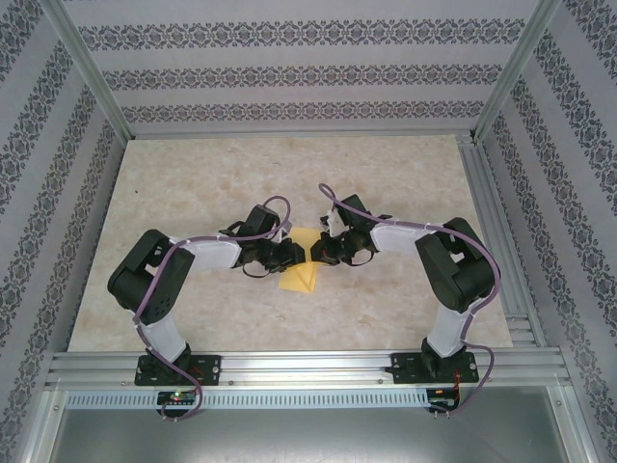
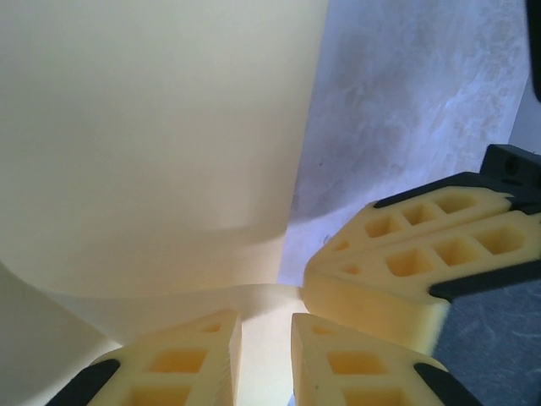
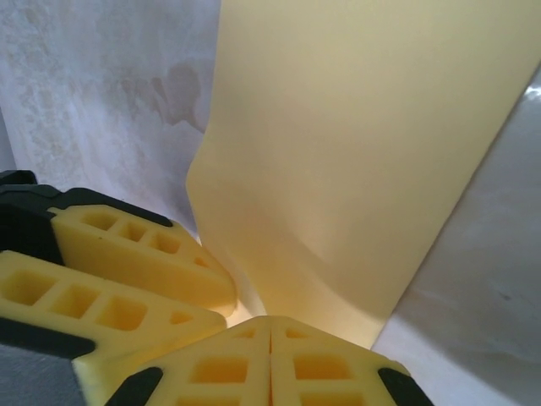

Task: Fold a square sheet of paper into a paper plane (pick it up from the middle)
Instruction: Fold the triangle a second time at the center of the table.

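Top external: both arms bend inward; left gripper point(image 1: 295, 256) is opening and right gripper point(image 1: 322, 255) clamps the square sheet of paper point(image 1: 301, 278).

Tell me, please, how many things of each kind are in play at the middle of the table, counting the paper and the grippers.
square sheet of paper, yellow: 1
grippers: 2, the left gripper and the right gripper
Total: 3
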Robot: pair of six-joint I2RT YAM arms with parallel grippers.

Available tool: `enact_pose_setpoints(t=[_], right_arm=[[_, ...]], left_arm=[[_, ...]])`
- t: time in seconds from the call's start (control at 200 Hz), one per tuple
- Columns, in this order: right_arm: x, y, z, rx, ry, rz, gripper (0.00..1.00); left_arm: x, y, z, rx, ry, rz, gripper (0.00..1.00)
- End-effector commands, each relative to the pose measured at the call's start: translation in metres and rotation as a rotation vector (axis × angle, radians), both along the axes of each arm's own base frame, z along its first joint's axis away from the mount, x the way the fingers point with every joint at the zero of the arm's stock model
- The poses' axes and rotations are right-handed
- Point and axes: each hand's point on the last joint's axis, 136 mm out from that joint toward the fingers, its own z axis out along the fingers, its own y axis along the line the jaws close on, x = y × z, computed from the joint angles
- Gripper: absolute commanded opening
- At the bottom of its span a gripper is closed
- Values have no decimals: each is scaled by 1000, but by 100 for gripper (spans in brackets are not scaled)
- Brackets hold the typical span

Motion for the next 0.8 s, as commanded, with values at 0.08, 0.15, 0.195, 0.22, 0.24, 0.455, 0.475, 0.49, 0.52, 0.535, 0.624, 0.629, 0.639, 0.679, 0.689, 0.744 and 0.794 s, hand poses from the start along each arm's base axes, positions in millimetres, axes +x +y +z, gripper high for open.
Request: enact_pose_setpoints(t=[0.08, 0.15, 0.195, 0.22, 0.24, 0.455, 0.475, 0.49, 0.52, 0.535, 0.624, 0.629, 0.639, 0.679, 0.689, 0.744, 0.794], right_arm=[[9, -7, -8, -33, -41, 2, 7], [10, -9, -11, -49, -45, 2, 7], [11, -11, -14, -60, -46, 0, 7], [13, -11, -14, -64, -50, 0, 7], [13, -11, -15, -66, -50, -1, 7], [18, -13, -19, -91, -59, -1, 7], [18, -13, -20, -93, -59, -1, 7], [18, -13, -20, -94, -60, -2, 7], [19, -13, -20, -95, -60, -2, 7], [19, -13, -20, -96, -61, -3, 6], [20, -14, -22, -101, -62, -7, 6], [20, -15, -22, -101, -62, -7, 6], [20, -15, -22, -102, -64, -6, 6], [21, -15, -23, -103, -64, -9, 6], [21, -15, -22, -103, -65, -8, 6], [21, -15, -23, -103, -65, -9, 6], [22, -15, -22, -104, -69, -10, 6]], left_arm=[[5, -16, 7, -58, -20, -19, 25], [5, -17, 8, -67, -19, -21, 26], [5, -17, 9, -70, -21, -21, 27], [5, -17, 10, -72, -23, -23, 27], [4, -17, 10, -72, -23, -24, 28], [1, -19, 12, -80, -23, -37, 31], [1, -19, 13, -82, -25, -38, 31], [0, -19, 12, -81, -22, -40, 31], [0, -19, 12, -80, -22, -41, 31], [0, -19, 12, -80, -22, -40, 31], [-1, -21, 12, -81, -21, -49, 31], [-1, -21, 12, -81, -21, -48, 31], [-2, -21, 11, -80, -20, -49, 31], [-1, -21, 12, -80, -22, -50, 32], [-1, -21, 11, -79, -20, -51, 32], [-2, -21, 10, -76, -17, -52, 31], [-2, -22, 10, -76, -17, -53, 32]])
